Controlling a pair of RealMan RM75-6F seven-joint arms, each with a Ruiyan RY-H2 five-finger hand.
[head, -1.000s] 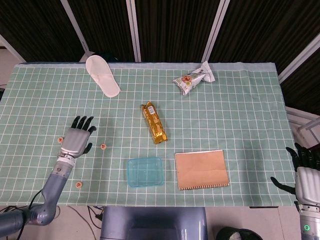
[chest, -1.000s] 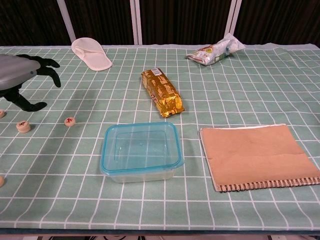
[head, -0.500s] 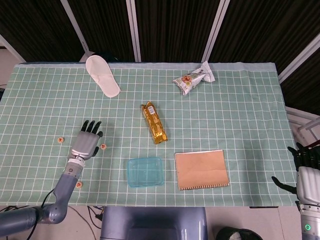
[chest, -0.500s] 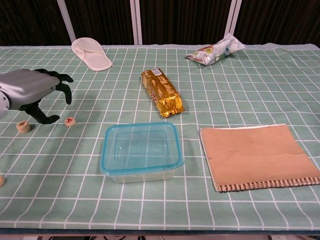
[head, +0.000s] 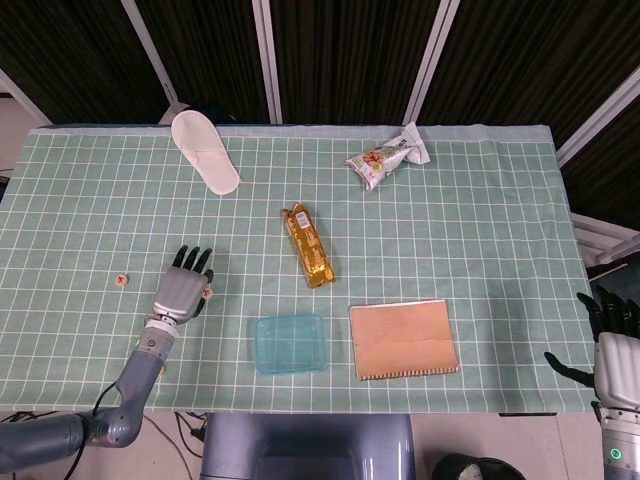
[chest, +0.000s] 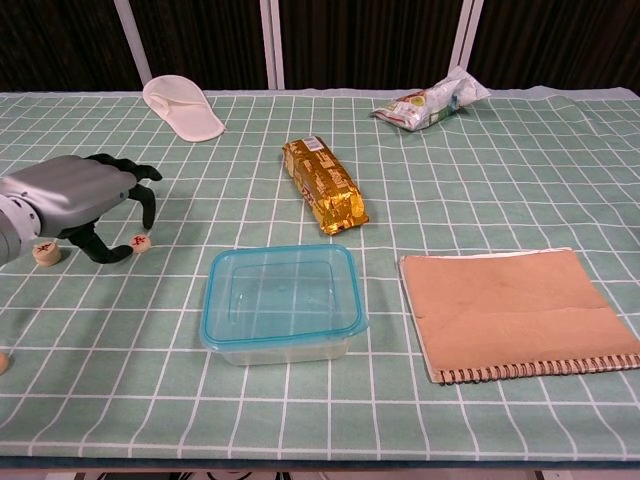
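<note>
Two hands are mine, and only the left one is at work. My left hand hangs over the green cloth with its dark fingers curled downward but apart, gripping nothing. One small round disc lies just beside my thumb tip; I cannot tell whether they touch. Another disc sits on the cloth near my wrist, and a third lies further left in the head view. Close by on my right stands the clear blue box, with the gold packet beyond it and the brown notebook further right. My right hand stays off the table's right edge, fingers spread, holding nothing. At the far side lie a white slipper and a snack bag.
</note>
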